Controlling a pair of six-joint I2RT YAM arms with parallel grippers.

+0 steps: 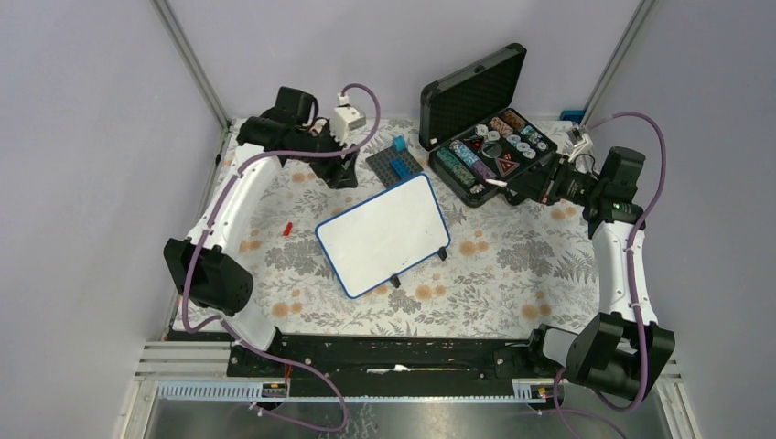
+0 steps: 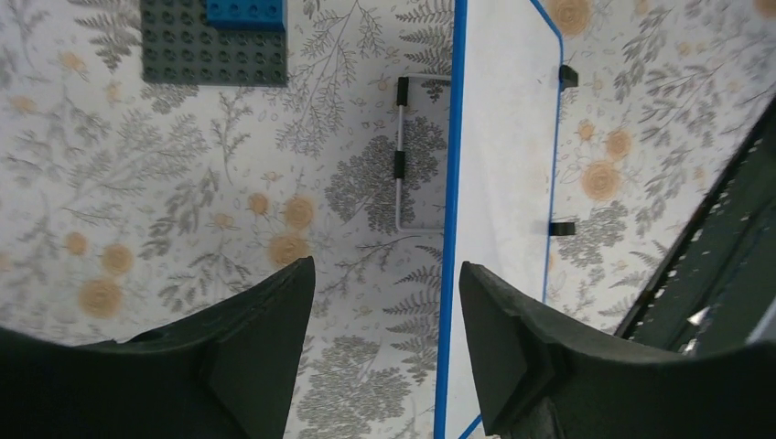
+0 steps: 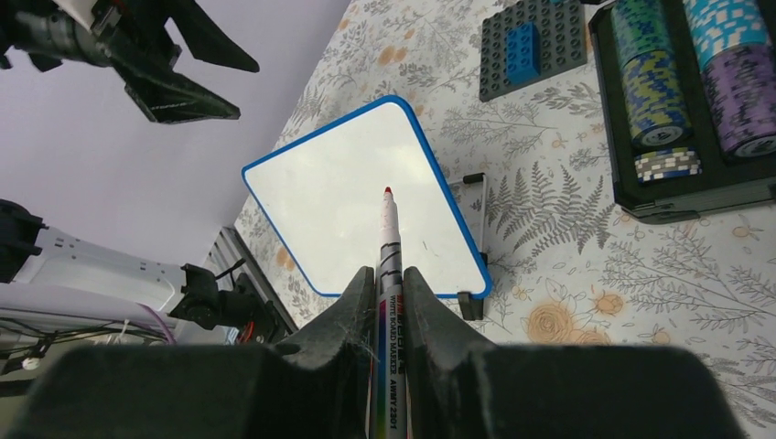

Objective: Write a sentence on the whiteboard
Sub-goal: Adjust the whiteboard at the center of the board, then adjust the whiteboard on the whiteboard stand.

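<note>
Zero strokes on the whiteboard [image 1: 382, 233], midway between the table's [image 1: 512, 274] side edges. Our right gripper [image 3: 389, 282] clamps the marker [image 3: 388, 229] near the far-right corner; left gripper [image 2: 386, 268] gapes empty. Next: tip to board.

Bright, even light; soft shadows.

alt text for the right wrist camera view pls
The right gripper clamps a red-tipped marker pointing at a blank, blue-framed whiteboard propped on a floral tablecloth. A case of poker chips and a grey baseplate with a blue brick sit at upper right.
</note>
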